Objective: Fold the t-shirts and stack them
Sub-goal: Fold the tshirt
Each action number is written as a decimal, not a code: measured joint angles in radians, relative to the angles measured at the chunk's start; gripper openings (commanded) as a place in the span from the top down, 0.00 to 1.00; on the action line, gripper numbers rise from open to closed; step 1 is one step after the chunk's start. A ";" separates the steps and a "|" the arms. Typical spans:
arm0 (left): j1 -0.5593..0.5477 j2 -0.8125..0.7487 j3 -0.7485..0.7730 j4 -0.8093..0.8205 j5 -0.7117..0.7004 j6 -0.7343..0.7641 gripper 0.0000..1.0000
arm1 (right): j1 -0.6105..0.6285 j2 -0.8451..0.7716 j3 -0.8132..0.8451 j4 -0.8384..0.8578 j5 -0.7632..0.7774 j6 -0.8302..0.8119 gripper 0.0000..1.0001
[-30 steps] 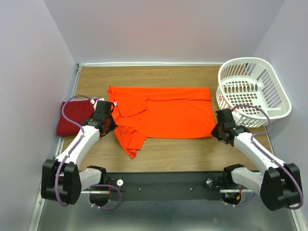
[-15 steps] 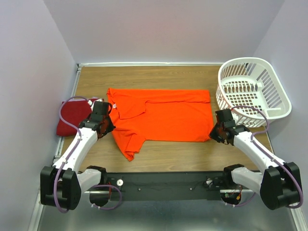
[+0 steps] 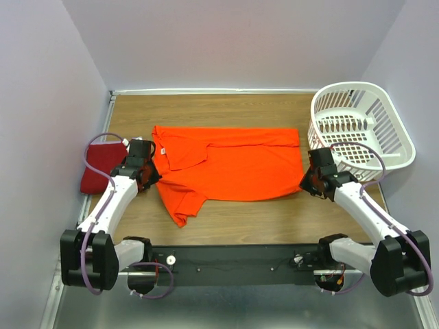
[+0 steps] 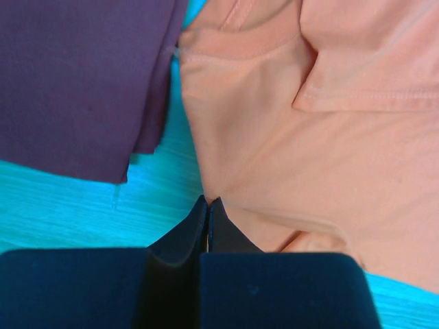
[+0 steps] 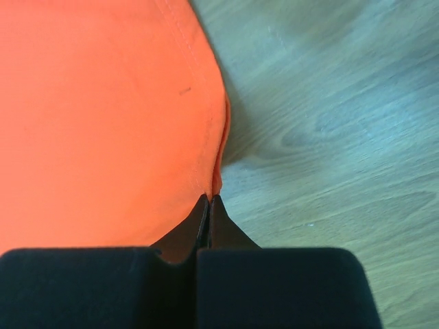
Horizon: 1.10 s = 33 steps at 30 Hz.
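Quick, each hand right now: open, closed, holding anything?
Left hand: closed, pinching the bright orange-red cloth t-shirt by its edge.
Right hand: closed, pinching its opposite edge.

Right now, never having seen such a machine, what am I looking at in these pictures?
Two robot arms are bolted at the near edge of a wooden table. The wide picture is from a camera above and behind them; each close-up is from a wrist camera. On the table lie a spread orange shirt, a folded crimson shirt to its left and a white basket at the right. The left gripper and the right gripper are each shut on an edge of the orange shirt.
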<state>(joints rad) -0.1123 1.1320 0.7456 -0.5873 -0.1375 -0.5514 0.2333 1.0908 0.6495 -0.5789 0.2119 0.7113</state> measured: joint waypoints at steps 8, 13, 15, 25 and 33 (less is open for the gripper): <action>0.044 0.100 0.071 0.038 0.013 0.032 1.00 | 0.000 0.060 0.091 -0.003 0.078 -0.051 1.00; 0.069 0.166 0.110 0.073 0.026 0.040 1.00 | 0.000 0.141 0.146 -0.002 0.136 -0.081 1.00; 0.077 0.191 0.121 0.086 0.029 0.042 1.00 | 0.000 0.163 0.160 0.002 0.151 -0.089 1.00; 0.085 0.304 0.202 0.127 0.043 0.043 1.00 | 0.000 0.274 0.250 0.051 0.209 -0.142 0.99; 0.085 0.386 0.262 0.146 0.041 0.046 1.00 | 0.000 0.368 0.289 0.108 0.214 -0.189 1.00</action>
<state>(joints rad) -0.0273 1.5177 1.0080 -0.4416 -0.0967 -0.5053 0.2333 1.4590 0.9386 -0.4709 0.4259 0.5220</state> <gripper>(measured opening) 0.009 0.007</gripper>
